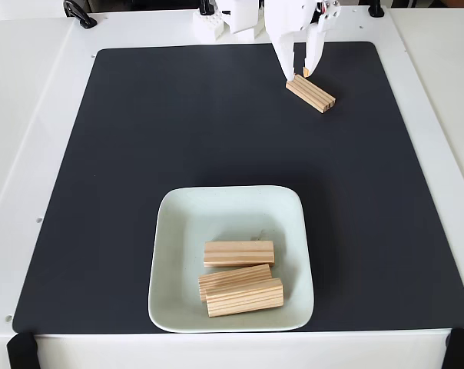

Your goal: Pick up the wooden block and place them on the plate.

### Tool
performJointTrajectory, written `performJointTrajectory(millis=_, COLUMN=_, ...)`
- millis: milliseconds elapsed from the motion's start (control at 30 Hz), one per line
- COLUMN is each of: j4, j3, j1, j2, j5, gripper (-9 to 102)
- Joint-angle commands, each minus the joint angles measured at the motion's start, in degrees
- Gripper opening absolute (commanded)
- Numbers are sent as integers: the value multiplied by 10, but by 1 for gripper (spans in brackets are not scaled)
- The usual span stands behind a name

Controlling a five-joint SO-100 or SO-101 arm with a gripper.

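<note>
A light wooden block (312, 94) with grooved faces lies slantwise on the black mat at the upper right. My white gripper (298, 74) reaches down from the top edge, with its fingertips at the block's far left end. Dark mat shows in the gap between the two fingers, so the gripper is open, and I cannot tell whether it touches the block. The pale mint-white square plate (170, 254) sits near the front edge of the mat. It holds three more wooden blocks: one flat (239, 253), one below it (234, 278), and one overlapping that at the front (245, 297).
The black mat (140, 154) covers most of the white table. The arm's white base (217, 23) stands at the back centre. Black clamps sit at the table's front corners (21, 350) and back edge (78, 14).
</note>
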Motion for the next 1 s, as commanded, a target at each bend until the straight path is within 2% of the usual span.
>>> performJointTrajectory(millis=0, j4=57, j3=-57, j1=-6, j2=-11, j5=-9, gripper=35)
performJointTrajectory(millis=100, j4=91, j3=-83, j1=-10, j2=-28, j5=-11, gripper=44)
performJointTrajectory(millis=500, j4=90, j3=-132, j1=-7, j2=-107, j5=-14, gripper=44)
performJointTrajectory(millis=667, j4=36, j3=-129, j1=-7, j2=-143, j5=-12, gripper=44)
performJointTrajectory(millis=967, j4=35, j3=-131, j1=-9, j2=-175, j5=-11, gripper=44)
